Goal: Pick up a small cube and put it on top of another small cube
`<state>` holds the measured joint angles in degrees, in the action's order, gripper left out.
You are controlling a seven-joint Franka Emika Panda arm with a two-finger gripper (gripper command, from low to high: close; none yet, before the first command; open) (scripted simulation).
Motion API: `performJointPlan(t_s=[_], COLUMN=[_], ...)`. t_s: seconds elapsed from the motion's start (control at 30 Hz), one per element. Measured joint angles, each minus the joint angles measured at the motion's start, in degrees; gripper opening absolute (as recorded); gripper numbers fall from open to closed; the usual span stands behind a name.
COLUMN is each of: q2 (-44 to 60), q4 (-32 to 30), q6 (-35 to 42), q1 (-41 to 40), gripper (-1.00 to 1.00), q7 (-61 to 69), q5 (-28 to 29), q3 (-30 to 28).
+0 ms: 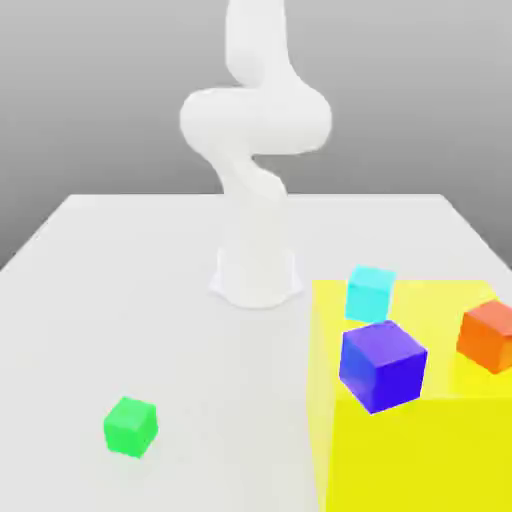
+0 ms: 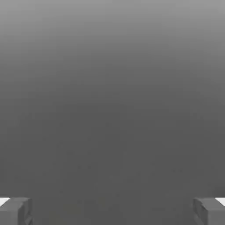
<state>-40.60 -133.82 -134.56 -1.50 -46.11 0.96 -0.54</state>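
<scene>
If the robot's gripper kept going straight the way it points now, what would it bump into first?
Probably nothing: the gripper stands open, and the way ahead looks free, just plain grey. Depth is hard to judge there.

In the exterior view, the top edge cuts off the robot arm [image 1: 257, 120], which hides part of the worktop's [image 1: 200, 350] far edge. The bottom edge and both side edges crop the worktop. The yellow box [image 1: 420, 450] runs out of the picture at the bottom and at the exterior view's right, where the orange cube [image 1: 485, 338] is clipped too. The blue cube [image 1: 382, 365] covers part of the box's front upper edge. In the hand view, picture edges crop the end effector's [image 2: 112, 211] 2 fingers [image 2: 15, 212].
</scene>
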Motion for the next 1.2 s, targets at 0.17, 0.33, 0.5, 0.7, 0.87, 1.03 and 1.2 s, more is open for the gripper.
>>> performJointPlan(t_s=[0.17,0.33,0.5,0.7,0.87,1.03,1.2], q2=[10.72,21.08,31.46,44.02,54.46,60.21,60.38], q4=[-4.16,-8.20,-12.24,-17.10,-17.52,-16.47,-16.44], q6=[-5.67,-11.21,-16.77,-23.44,-30.61,-35.21,-35.33], q1=[-2.81,-5.24,-7.33,-11.39,-14.29,-16.11,-16.29], gripper=[0.00,0.00,0.00,0.00,0.00,-1.00,-1.00], q7=[-0.40,-0.26,0.95,4.93,8.82,10.12,10.02], q5=[1.80,2.78,2.28,-1.86,-6.71,-8.36,-8.22], q3=[-1.74,-4.10,-6.80,-8.20,-5.56,-3.39,-3.22])
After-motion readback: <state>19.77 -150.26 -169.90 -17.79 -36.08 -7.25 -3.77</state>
